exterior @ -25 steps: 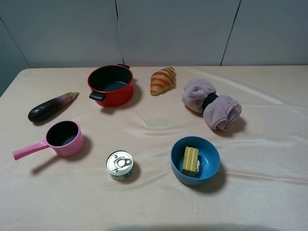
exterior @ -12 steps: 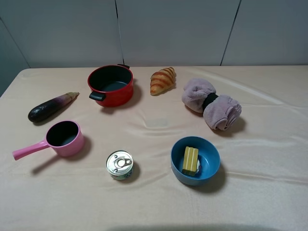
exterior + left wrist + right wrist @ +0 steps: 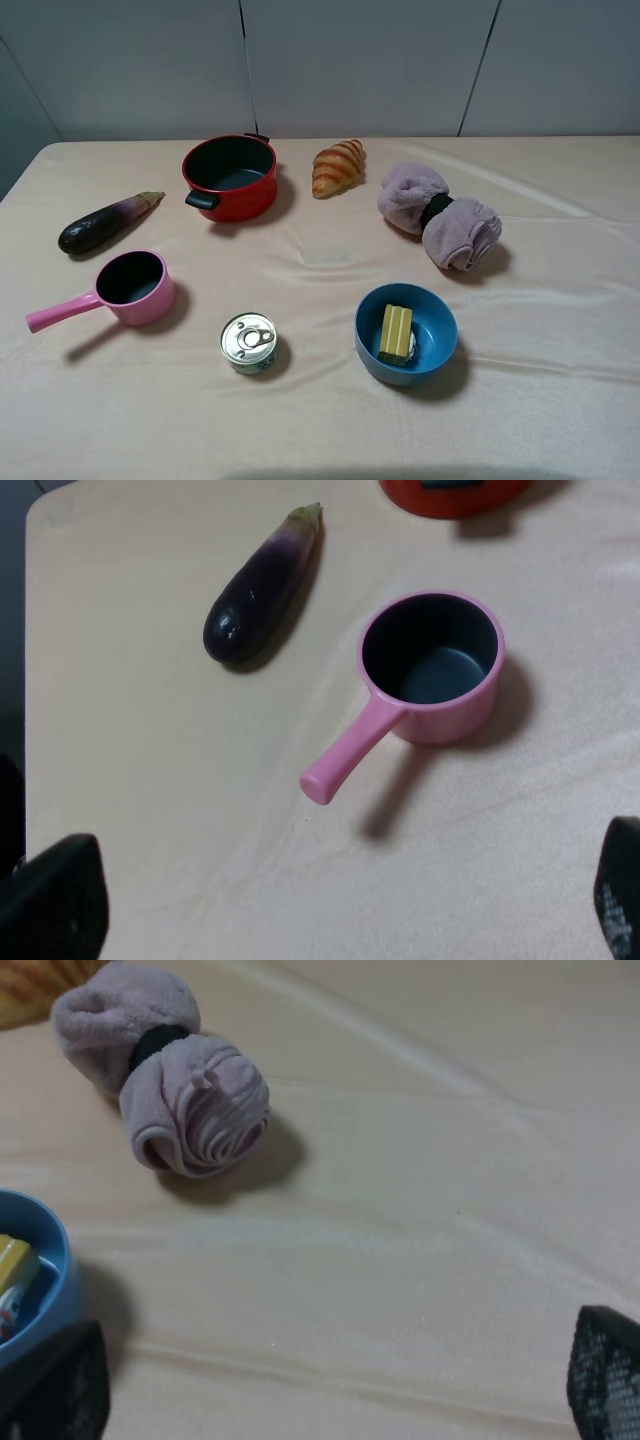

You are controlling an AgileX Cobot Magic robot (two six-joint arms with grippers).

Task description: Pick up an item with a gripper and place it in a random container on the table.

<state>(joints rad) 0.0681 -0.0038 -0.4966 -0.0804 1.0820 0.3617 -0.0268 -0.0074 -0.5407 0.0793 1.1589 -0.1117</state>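
nothing on the table has shifted since the earlier frames, as far as we can see; every object sits where it did. we find the yellow block (image 3: 395,334) lying inside the blue bowl (image 3: 437,325), near the front of the table, right of the middle. it is a small ribbed rectangle, with a white patch showing beside it at the bowl's bottom. in the right wrist view only a corner of the block (image 3: 14,1263) and the bowl's rim (image 3: 55,1250) show.

around it we see a tin can (image 3: 248,343) just to the bowl's left, a pink saucepan (image 3: 133,287) further left, an eggplant (image 3: 105,221) beyond that, a red pot (image 3: 230,176) and a croissant (image 3: 338,166) toward the back, and a rolled lilac towel (image 3: 440,217) behind the bowl. none touches the bowl, and no arm stands over it.

our left gripper (image 3: 330,900) shows two dark fingertips set far apart above the saucepan, holding nothing. our right gripper (image 3: 330,1380) likewise has its tips spread wide and empty, beside the bowl.
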